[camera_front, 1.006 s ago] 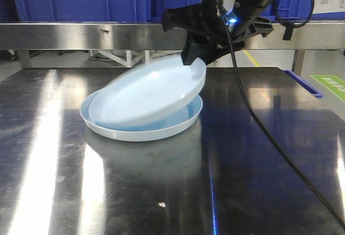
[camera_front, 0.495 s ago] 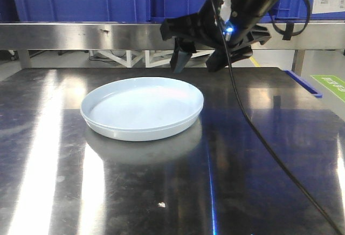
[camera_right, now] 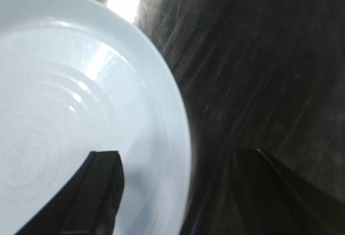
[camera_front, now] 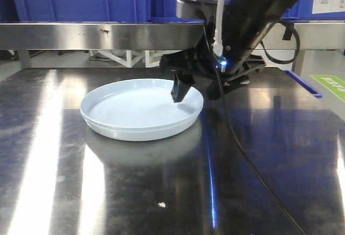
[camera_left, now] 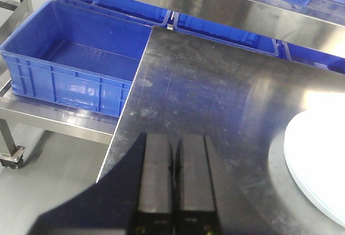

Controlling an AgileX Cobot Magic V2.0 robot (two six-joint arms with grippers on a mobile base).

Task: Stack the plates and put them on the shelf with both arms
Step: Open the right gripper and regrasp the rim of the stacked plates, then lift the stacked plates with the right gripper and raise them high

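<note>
While the plates sit nested mid-desk, nearer the far edge, we see the right gripper with fingers spread, straddling their right rim, gripping nothing. Left gripper fingers are pressed together, empty, near the desk's left edge.

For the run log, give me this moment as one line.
phase: stack done, shelf pending | plates: nested on table | right gripper: open, straddling rim | left gripper: shut, empty, apart
</note>
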